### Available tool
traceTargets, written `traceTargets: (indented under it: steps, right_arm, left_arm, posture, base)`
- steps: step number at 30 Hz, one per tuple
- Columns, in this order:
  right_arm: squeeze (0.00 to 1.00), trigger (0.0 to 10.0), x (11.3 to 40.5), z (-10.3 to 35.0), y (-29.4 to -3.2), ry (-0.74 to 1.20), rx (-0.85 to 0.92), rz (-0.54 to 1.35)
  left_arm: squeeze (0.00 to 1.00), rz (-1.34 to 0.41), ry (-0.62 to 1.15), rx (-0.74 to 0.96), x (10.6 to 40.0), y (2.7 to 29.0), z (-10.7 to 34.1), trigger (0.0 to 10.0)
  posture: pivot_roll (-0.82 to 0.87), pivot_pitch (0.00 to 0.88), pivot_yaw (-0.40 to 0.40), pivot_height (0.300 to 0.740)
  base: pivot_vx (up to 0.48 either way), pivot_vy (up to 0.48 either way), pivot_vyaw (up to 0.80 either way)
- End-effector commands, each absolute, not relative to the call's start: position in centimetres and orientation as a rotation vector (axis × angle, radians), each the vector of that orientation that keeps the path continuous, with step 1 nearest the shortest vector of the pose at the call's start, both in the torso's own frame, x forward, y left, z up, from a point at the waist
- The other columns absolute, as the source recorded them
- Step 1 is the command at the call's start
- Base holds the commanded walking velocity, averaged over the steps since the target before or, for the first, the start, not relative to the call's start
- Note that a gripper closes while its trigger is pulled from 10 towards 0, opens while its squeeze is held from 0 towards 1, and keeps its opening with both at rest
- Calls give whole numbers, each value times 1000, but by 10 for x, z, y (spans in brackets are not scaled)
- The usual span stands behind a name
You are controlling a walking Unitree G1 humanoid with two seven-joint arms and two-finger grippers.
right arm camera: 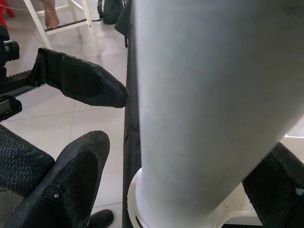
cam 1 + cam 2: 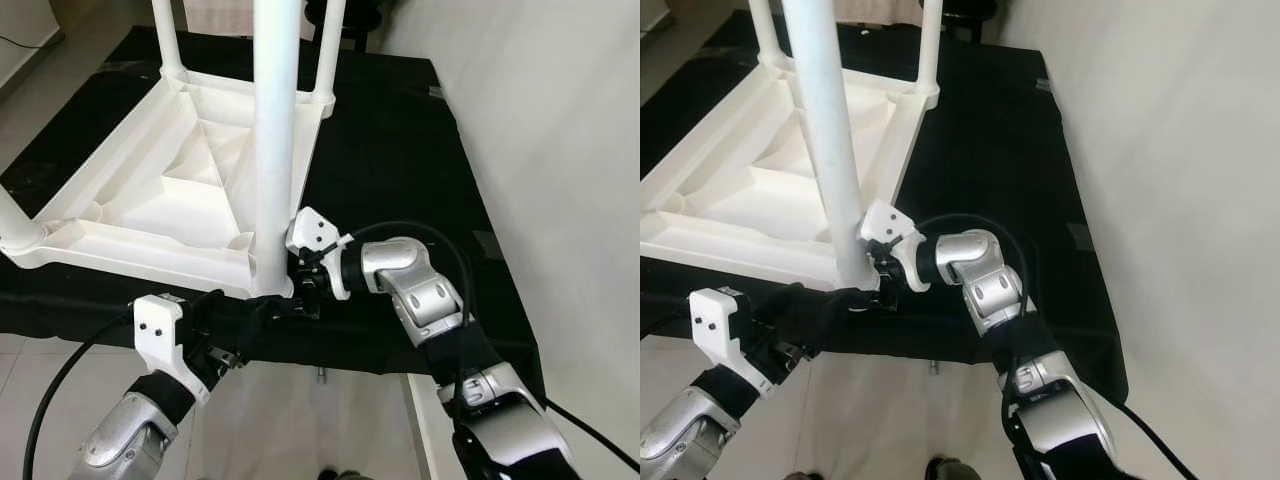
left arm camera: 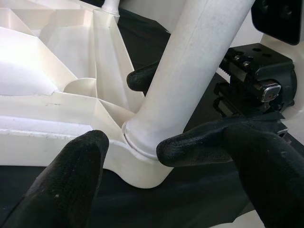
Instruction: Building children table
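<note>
Upturned white children's table on the black worktop; left hand and right hand, both spread, bracket its near-corner leg at the socket

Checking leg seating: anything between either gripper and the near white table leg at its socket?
Nothing visible. The left gripper and right gripper both flank the white round plastic table leg at its corner socket on the upturned white tabletop.

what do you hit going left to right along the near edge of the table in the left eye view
left gripper → near table leg in its corner socket → right gripper → black cloth → white wall
</note>
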State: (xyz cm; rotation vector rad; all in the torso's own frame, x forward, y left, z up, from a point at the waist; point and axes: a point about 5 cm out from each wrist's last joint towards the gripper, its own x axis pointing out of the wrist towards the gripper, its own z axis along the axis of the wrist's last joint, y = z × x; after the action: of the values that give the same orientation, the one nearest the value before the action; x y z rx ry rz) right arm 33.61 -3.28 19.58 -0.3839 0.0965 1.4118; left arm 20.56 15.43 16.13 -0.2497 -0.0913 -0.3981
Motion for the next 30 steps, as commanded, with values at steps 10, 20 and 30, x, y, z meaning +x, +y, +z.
traceTargets:
  steps: [10, 20, 30]
  right_arm:
    - [0, 0, 336, 205, -3, 30, -288, 1574]
    - [0, 0, 349, 201, -17, 50, -262, 1480]
    - [0, 0, 361, 180, -84, 118, -131, 500]
  left_arm:
    - [0, -428, -69, -254, 204, 144, 160, 10000]
    - [0, -425, -69, -255, 204, 145, 160, 10000]
    - [0, -423, -60, -247, 204, 149, 158, 10000]
  posture:
    - [67, 215, -139, 740]
    - [61, 217, -136, 740]
    - [36, 191, -135, 740]
  base:
    - [0, 0, 0]
    - [0, 0, 0]
    - [0, 0, 0]
